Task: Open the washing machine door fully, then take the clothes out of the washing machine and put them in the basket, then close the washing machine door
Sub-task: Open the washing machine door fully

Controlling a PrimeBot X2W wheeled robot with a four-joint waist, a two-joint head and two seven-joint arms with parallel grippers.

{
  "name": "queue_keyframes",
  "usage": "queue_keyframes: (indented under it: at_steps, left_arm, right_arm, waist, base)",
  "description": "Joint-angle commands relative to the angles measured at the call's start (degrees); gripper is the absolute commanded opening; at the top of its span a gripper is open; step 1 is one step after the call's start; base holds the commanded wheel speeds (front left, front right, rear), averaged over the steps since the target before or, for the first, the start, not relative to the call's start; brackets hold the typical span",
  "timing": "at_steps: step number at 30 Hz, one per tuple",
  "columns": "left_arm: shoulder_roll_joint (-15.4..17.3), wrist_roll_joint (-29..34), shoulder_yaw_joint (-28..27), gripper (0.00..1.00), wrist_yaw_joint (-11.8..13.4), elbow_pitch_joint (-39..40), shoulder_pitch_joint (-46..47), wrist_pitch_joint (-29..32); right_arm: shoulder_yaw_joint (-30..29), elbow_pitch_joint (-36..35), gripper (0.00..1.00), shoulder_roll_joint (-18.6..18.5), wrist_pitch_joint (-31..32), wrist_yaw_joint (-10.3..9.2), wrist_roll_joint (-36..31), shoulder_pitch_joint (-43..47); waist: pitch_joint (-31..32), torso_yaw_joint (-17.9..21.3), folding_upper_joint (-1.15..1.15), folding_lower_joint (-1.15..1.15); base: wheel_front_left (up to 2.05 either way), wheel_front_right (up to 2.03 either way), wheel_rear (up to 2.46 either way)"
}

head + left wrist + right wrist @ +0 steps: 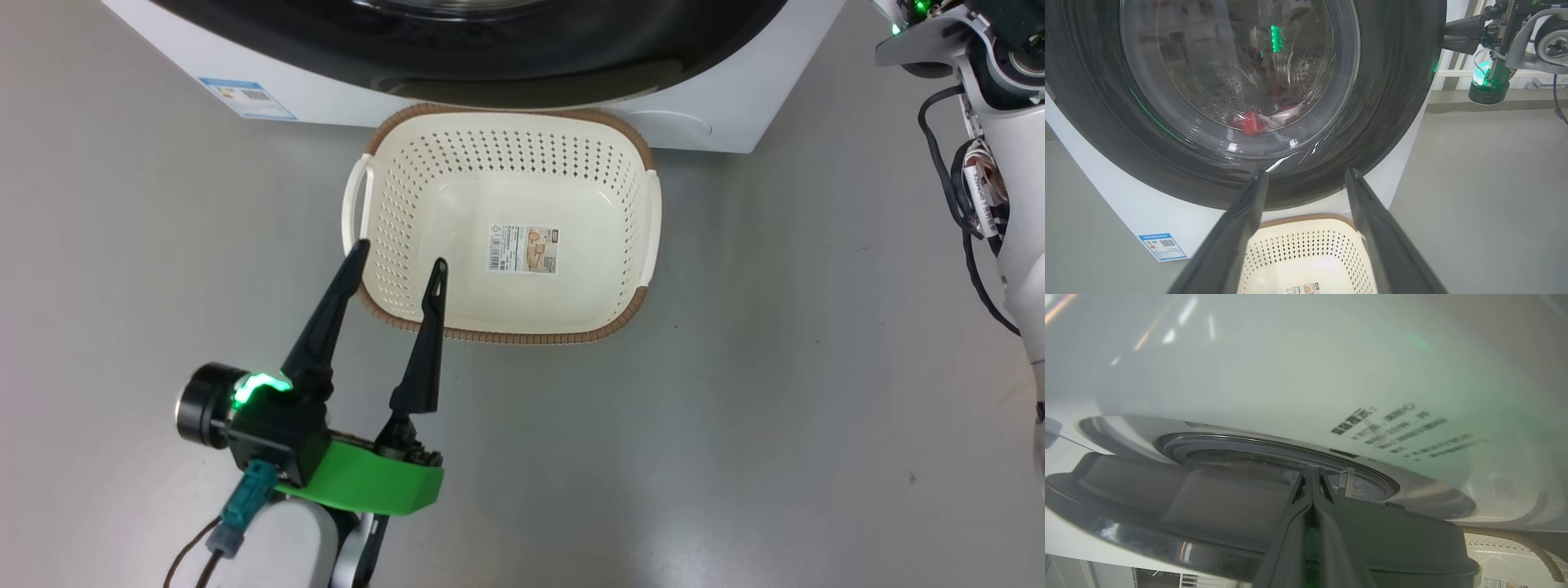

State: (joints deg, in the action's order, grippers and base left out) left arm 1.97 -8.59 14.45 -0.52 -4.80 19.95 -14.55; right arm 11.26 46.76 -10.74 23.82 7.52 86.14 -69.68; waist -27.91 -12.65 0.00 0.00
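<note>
Left gripper point(400, 255) sits low at the head view's lower left, fingers pointing up and forward, jaws wide apart and empty, green light lit at the wrist. Right gripper point(1312, 479) has jaws pressed fully together. Pale, cabled right arm point(1008, 163) is raised at the far right edge.

Smooth grey floor point(735, 457) spreads across the lower half of the head view, with one tiny dark speck point(912, 477) at lower right. In the left wrist view's upper right, a white bar point(1449, 73) runs level above a darker grey ledge point(1527, 104).
</note>
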Motion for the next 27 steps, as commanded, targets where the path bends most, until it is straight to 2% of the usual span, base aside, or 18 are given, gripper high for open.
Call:
queue_keyframes:
  at_steps: [1, 12, 27]
  left_arm:
    - [0.91, 0.13, -1.66, 1.0, 0.35, 1.75, 1.03, -0.45]
    - [0.91, 0.46, -2.05, 1.0, 0.36, 1.33, 1.27, -0.45]
    - [0.91, 0.25, -2.59, 1.0, 0.38, 0.07, 0.6, -0.45]
  right_arm:
    - [1.18, -1.49, 0.0, 1.69, 1.36, -0.03, 0.04, -0.87]
    - [3.08, -5.98, 0.0, 1.88, 8.79, -0.03, 2.89, 1.13]
    - [6.65, -9.81, 0.0, 2.9, 14.66, -0.03, 3.43, 6.1]
  waist:
    - [-0.24, 0.1, 0.0, 0.0]
    - [0.19, 1.17, 0.0, 0.0]
    - [3.01, 2.91, 0.0, 0.0]
  base:
    - [0.0, 0.0, 0.0]
    - [0.0, 0.0, 0.0]
    - [0.0, 0.0, 0.0]
